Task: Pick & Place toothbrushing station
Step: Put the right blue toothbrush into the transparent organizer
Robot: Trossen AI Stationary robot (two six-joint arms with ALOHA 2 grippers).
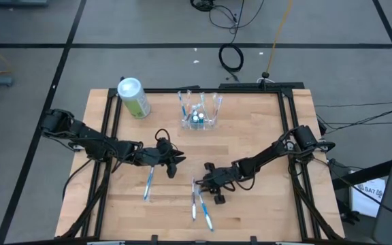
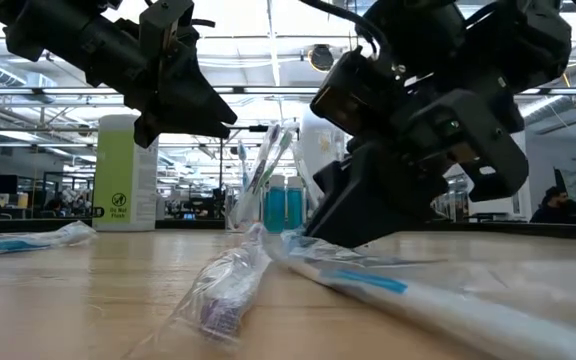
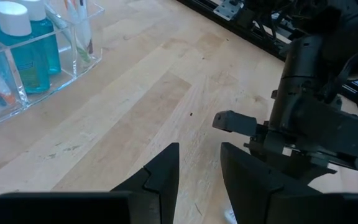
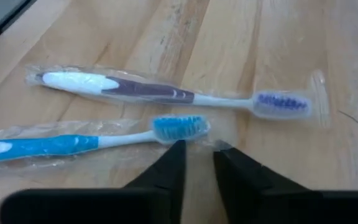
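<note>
The toothbrushing station [image 1: 199, 117], a clear plastic holder with brushes and blue bottles in it, stands on the table toward the far edge; it also shows in the left wrist view [image 3: 30, 59]. My left gripper [image 1: 173, 163] hovers open at mid-table, clear of everything. My right gripper [image 4: 197, 152] is low over two wrapped toothbrushes near the front edge, a blue-handled one [image 4: 73, 144] and a purple-handled one [image 4: 148, 91]. Its fingers stand a narrow gap apart at the wrapper end by the blue brush's head [image 4: 180, 126]. My right gripper comes slanting down from the table's right side, and its fingertips [image 4: 178, 149] stand at the clear wrapper's end [image 4: 215, 143] beside the blue brush's head. I cannot tell whether they touch the wrapper. Both brushes lie flat on the table.
A green-and-white canister [image 1: 133, 97] stands at the far left of the table. A third wrapped toothbrush [image 1: 148, 184] lies left of centre, below my left gripper. Black rails [image 1: 114, 129] run along the table's left, right and far sides.
</note>
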